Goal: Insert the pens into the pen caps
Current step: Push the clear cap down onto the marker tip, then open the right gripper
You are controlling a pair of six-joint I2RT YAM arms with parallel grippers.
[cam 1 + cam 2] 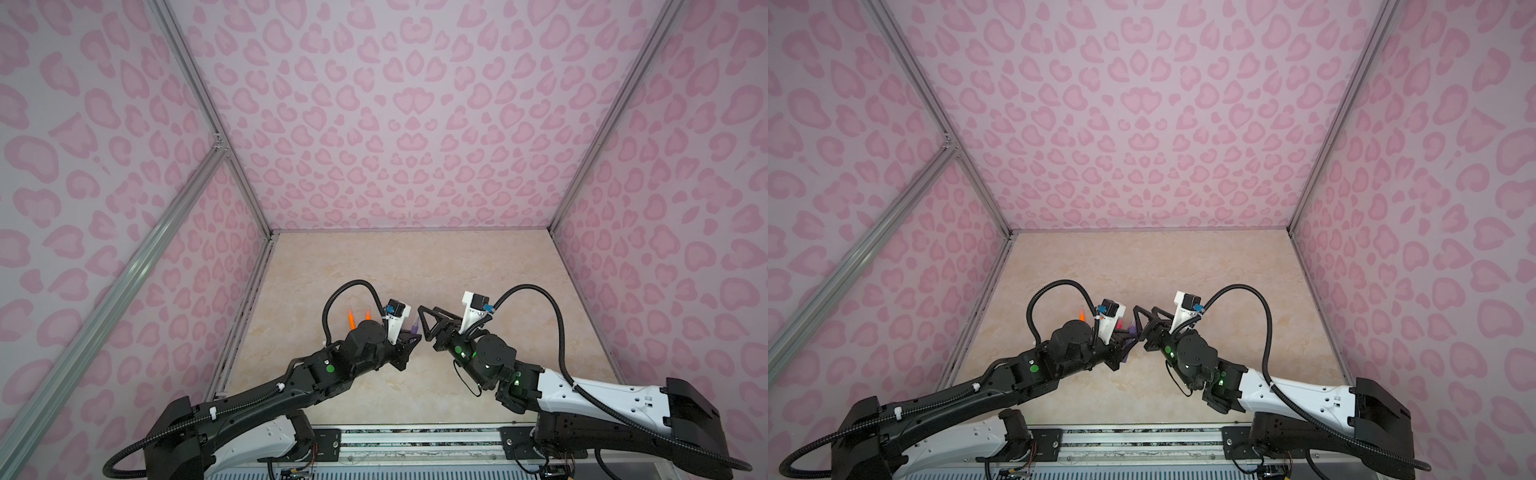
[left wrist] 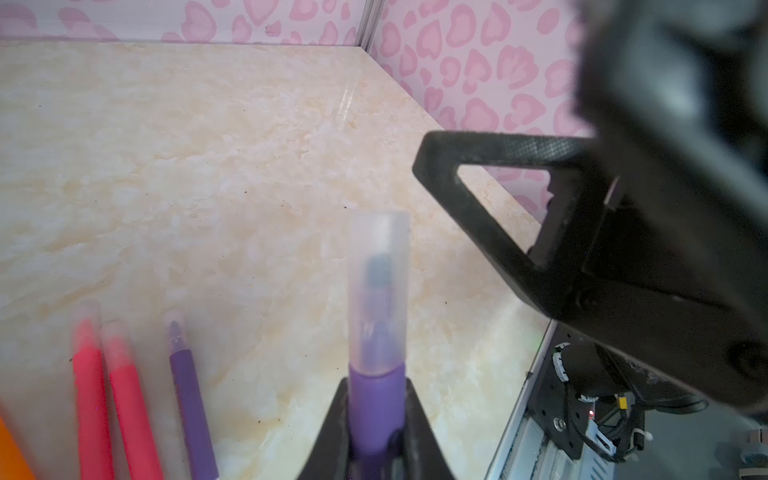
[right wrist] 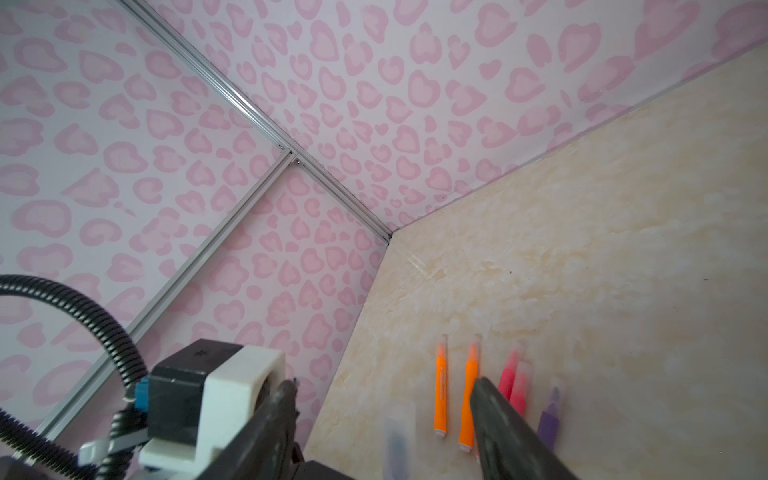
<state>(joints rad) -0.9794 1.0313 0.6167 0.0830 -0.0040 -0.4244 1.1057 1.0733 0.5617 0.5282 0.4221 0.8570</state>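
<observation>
Left gripper (image 2: pixel 376 380) clamps a purple pen (image 2: pixel 376 399), lower middle of both top views, just a sliver there. Clear cap (image 2: pixel 379 257) sits over its tip, kinda blurry. Right gripper (image 3: pixel 382 392) has jaws wide apart, holding nothing. 2 orange pens (image 1: pixel 351 318) poke out behind the left arm (image 1: pixel 324 365); 2 pink-red pens (image 3: pixel 509 374) and a second purple pen (image 3: pixel 549 415) on the counter (image 1: pixel 415 270) are mostly hidden there.

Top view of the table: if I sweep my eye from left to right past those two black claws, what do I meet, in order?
Orange pen → second orange pen → purple pen, clamped in the left gripper → right gripper, jaws open, facing it.
</observation>
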